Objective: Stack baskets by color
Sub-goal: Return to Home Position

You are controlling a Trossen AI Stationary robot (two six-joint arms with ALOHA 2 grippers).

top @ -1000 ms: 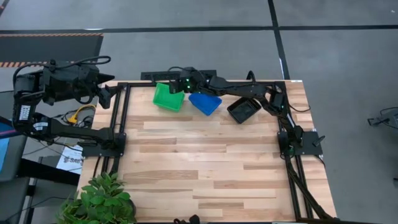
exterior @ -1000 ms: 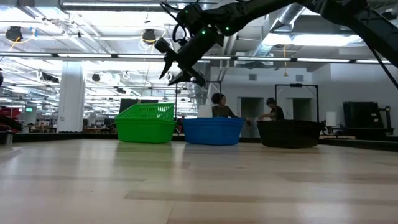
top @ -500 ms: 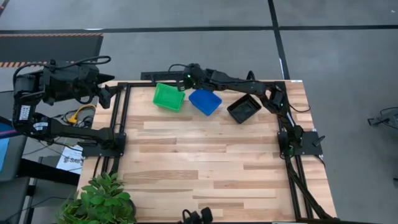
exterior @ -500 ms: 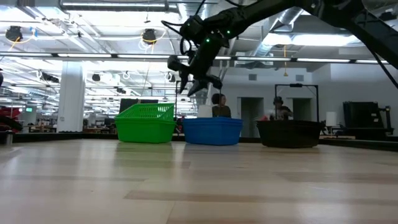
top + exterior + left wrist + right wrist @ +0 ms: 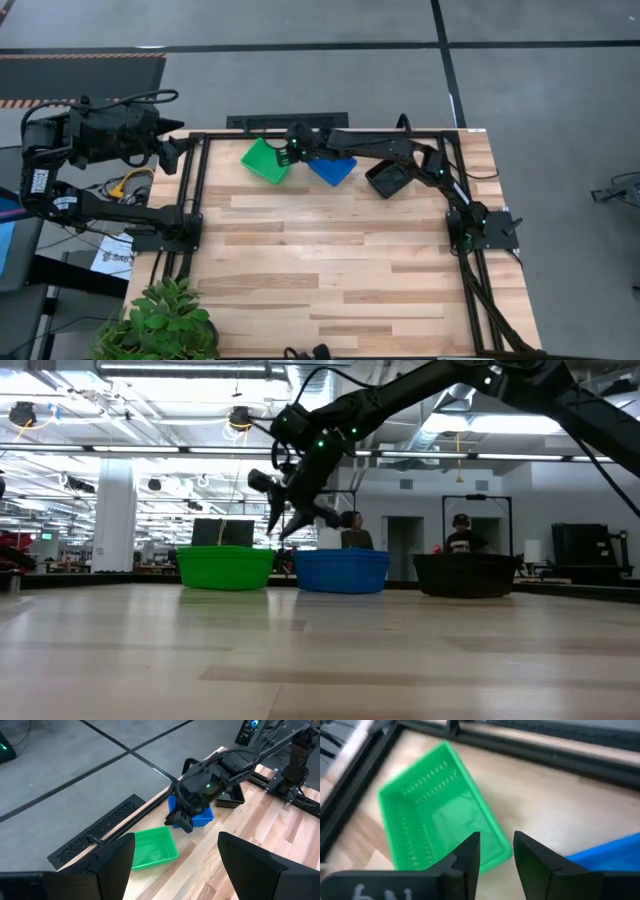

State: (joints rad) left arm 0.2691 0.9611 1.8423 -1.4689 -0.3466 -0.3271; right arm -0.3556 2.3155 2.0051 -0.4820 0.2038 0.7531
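Right gripper [image 5: 293, 150] above green basket [image 5: 262, 161], fingers narrowly apart, empty.
Probably light, stiff: pinch a wall. Left gripper [image 5: 172, 143] wide, beside table's left edge.

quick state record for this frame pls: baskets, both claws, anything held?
green baskets: far edge of table, left end of row
blue baskets: middle of row
black baskets: right end of row
right claw: narrowly open, empty, raised over the green/blue gap
left claw: open, empty, parked off the table's left side
held: nothing
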